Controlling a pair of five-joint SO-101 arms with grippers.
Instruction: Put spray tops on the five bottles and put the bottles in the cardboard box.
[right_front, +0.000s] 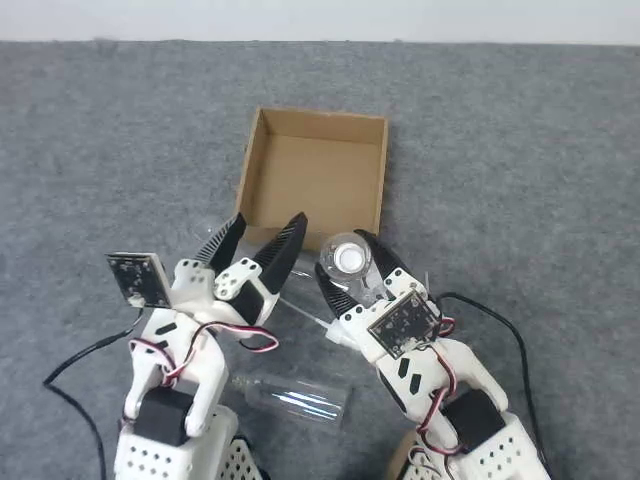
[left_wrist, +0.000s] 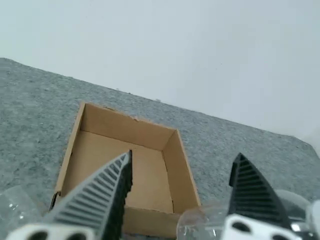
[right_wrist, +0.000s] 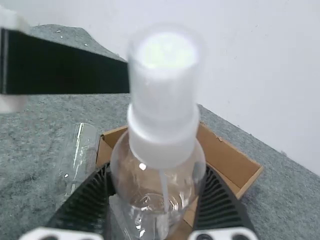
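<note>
High view | right hand (right_front: 343, 268) pinching capped bottle (right_front: 348, 257), 5 o'clock of cardboard box (right_front: 384, 170) | left hand (right_front: 268, 225) spread, 7 o'clock | risk: slick bottle may slip or clip near wall.

light: bright, even | shadows: soft, faint | glare: spray top (right_wrist: 162, 55) perhaps overexposed

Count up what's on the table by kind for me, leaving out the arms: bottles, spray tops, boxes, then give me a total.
Clear bottles: 4 (capped bottle, bottle lying flat between the arms, bottle beside the box, another left of the box)
Spray tops: 2, one fitted on the capped bottle, one loose on the table
Cardboard boxes: 1
Total: 7
</note>
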